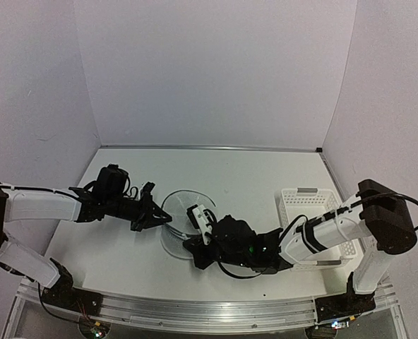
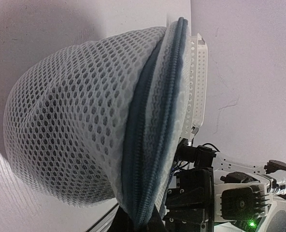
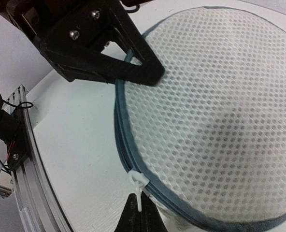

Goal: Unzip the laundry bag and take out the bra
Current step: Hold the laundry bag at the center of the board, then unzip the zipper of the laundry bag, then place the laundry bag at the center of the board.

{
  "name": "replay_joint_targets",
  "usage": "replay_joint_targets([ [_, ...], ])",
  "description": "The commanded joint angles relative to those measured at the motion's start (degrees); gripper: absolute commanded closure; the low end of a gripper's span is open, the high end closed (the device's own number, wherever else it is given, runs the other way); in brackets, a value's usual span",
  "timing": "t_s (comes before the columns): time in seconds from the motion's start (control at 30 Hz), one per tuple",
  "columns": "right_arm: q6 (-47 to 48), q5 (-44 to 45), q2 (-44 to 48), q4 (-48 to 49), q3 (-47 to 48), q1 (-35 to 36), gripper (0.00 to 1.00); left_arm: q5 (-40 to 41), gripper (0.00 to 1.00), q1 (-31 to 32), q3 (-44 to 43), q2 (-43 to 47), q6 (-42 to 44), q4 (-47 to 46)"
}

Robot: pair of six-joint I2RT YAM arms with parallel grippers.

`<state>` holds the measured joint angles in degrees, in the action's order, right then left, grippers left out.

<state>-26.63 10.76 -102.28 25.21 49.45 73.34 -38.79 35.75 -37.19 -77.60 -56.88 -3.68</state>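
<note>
The laundry bag (image 1: 183,210), a white mesh cylinder with a blue-grey zipper rim, lies on the table between my two grippers. It fills the left wrist view (image 2: 80,125) and the right wrist view (image 3: 215,111). My left gripper (image 1: 154,216) is shut on the bag's rim at its left edge, and it also shows in the left wrist view (image 2: 139,223) and the right wrist view (image 3: 133,60). My right gripper (image 3: 141,215) is shut on the white zipper pull (image 3: 138,184) at the near rim, and it also shows in the top view (image 1: 195,227). The bra is hidden, showing only as a faint dark shade through the mesh.
A white perforated plastic basket (image 1: 313,215) stands right of the bag, partly under my right arm, and its edge shows behind the bag (image 2: 197,82). The table's near metal rail (image 3: 22,169) runs close by. Walls enclose the table on three sides.
</note>
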Motion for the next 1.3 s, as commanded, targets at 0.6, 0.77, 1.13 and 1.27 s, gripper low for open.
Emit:
replay_joint_targets([
  [0.6,8.6,15.9,14.2,-6.8,-11.0,-6.0,1.00,-4.7,1.00,-0.1,-10.3,1.1,17.5,1.6],
  [0.77,11.3,13.5,14.4,-6.7,-10.6,-6.1,1.00,-4.7,1.00,-0.2,-13.9,-1.9,20.7,3.3],
  [1.13,7.6,9.3,11.0,-4.5,-8.1,-1.8,1.00,0.4,0.95,-1.9,-24.5,-11.2,27.3,14.4],
  [1.27,5.8,7.7,7.5,-3.8,-4.4,-1.4,1.00,4.3,0.73,-3.7,-26.4,-13.0,27.6,18.9],
])
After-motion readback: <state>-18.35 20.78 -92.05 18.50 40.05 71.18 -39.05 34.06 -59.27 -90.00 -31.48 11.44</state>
